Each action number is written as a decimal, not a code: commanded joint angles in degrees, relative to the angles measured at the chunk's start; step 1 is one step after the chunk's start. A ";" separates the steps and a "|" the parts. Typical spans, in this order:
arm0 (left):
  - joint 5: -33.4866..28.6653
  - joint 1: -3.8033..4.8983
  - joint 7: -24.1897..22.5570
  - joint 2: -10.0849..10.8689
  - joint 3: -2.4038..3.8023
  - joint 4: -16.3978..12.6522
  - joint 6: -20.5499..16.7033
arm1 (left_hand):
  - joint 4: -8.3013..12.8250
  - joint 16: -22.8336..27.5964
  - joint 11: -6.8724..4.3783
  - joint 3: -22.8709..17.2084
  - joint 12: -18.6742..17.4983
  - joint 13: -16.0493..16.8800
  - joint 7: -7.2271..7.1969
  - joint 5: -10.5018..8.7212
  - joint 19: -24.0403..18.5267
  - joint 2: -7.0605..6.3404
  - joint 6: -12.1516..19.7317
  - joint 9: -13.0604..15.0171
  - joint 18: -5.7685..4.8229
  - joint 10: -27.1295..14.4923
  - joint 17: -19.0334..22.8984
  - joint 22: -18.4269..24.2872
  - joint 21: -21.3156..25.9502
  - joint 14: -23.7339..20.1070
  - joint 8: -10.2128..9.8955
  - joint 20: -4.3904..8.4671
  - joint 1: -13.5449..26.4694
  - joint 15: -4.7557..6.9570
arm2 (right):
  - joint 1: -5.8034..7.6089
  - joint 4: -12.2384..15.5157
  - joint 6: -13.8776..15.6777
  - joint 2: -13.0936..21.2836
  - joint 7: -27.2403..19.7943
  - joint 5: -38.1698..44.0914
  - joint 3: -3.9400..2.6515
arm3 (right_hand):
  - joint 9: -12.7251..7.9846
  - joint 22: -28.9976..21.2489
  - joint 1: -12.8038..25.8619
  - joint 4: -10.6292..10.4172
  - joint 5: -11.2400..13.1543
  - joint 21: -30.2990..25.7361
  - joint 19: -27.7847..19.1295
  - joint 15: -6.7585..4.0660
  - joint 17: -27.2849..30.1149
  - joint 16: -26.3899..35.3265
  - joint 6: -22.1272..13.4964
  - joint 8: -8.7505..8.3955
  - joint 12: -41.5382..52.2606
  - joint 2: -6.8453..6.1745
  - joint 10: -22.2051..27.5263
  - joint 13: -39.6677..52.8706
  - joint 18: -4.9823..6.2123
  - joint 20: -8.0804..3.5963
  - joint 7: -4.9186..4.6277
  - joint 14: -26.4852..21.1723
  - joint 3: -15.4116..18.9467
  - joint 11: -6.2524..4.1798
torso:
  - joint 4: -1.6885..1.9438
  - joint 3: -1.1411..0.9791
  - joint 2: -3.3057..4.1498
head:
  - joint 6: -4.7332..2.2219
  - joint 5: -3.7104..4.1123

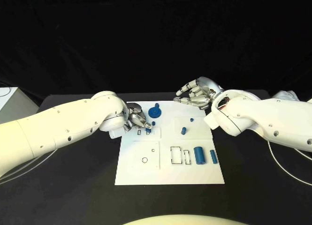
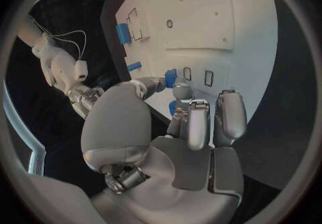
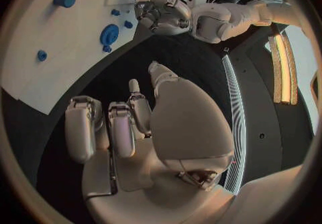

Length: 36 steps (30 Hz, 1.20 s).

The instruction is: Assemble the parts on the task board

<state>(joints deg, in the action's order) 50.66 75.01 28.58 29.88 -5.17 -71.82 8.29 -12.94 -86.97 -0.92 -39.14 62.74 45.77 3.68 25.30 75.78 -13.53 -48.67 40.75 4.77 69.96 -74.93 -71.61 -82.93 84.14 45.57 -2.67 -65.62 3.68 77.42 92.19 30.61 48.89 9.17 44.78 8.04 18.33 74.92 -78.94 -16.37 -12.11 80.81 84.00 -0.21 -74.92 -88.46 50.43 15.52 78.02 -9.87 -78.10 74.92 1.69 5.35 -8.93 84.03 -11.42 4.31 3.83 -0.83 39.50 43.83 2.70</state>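
The white task board [image 1: 169,171] lies in the middle of the table. My left hand [image 1: 137,120] hovers at its far left corner and pinches a small blue part [image 2: 170,77] between thumb and finger, just above two small rectangular slots [image 2: 209,78]. My right hand [image 1: 196,93] hangs over the board's far edge, fingers loosely bent and apart, holding nothing [image 3: 127,127]. On the board are a round blue gear-like part [image 1: 154,111], several small blue pegs [image 1: 183,130], and two blue cylinders [image 1: 198,155] at the near right beside rectangular outlines [image 1: 177,155].
A white box [image 1: 7,105] stands at the table's far left edge. Pale cables [image 1: 291,166] trail over the black table on the right. Bare black table [image 1: 74,187] lies on both sides of the board.
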 commanded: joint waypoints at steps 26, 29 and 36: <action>9.12 -1.42 -0.70 0.13 -1.69 -1.33 -6.58 | 12.33 -0.38 -0.18 -11.84 0.60 0.55 -0.48 1.09 0.89 -0.12 -1.14 0.41 -0.69 0.89 -9.11 -0.78 -0.50 4.14 0.19 0.26 0.44 0.59 | -0.08 0.03 -1.05 0.12 -0.12 0.41 0.03 | 0.06 8.70 0.67 -0.19 -0.34 -0.31 1.65 0.16 -11.49 0.22 -0.48 0.18 -0.35 0.06 0.30 2.58 0.63 0.49 -0.09 5.05 -0.11 -0.04 | -0.17 0.06 0.01 | 0.29 -0.53; 9.28 -1.48 -0.65 0.18 -1.76 -1.27 -6.56 | 12.35 -0.40 -0.19 -11.86 0.58 0.52 -0.49 1.12 0.88 -0.11 -1.16 0.41 -0.69 0.89 -9.16 -0.77 -0.50 4.15 0.19 0.27 0.43 0.60 | -0.09 0.03 -1.07 0.13 -0.11 0.41 0.03 | 0.06 8.70 0.67 -0.19 -0.34 -0.31 1.65 0.16 -11.49 0.22 -0.48 0.18 -0.35 0.06 0.30 2.58 0.63 0.49 -0.09 5.05 -0.11 -0.04 | -0.15 0.06 0.03 | 0.31 -0.51; 9.24 -1.54 -0.50 0.28 -1.81 -1.39 -5.82 | 12.39 -0.39 -0.21 -11.91 0.59 0.55 -0.51 1.18 0.97 -0.10 -1.21 0.42 -0.71 0.94 -9.14 -0.87 -0.54 4.15 0.18 0.29 0.42 0.62 | -0.09 0.05 -1.09 0.17 -0.08 0.41 0.03 | 0.06 8.70 0.67 -0.19 -0.34 -0.31 1.65 0.16 -11.49 0.22 -0.48 0.18 -0.35 0.06 0.30 2.58 0.63 0.49 -0.09 5.05 -0.11 -0.04 | -0.13 0.07 0.07 | 0.31 -0.45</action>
<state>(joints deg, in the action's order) 59.21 73.62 28.19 30.18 -6.87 -73.18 2.08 -11.91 -87.20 -1.01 -39.86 63.06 46.28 3.47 26.37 76.38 -14.21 -49.30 41.23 4.78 70.48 -74.92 -72.43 -83.15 83.94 45.48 -2.47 -64.94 3.87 77.38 92.19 30.34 49.06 9.30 44.78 8.08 18.33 74.95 -78.95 -16.37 -12.11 80.82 84.00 -0.21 -74.91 -88.46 50.44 15.52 78.02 -9.88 -78.10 74.91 1.70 5.35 -8.93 84.03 -11.42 4.31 3.67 -0.77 39.53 44.15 2.19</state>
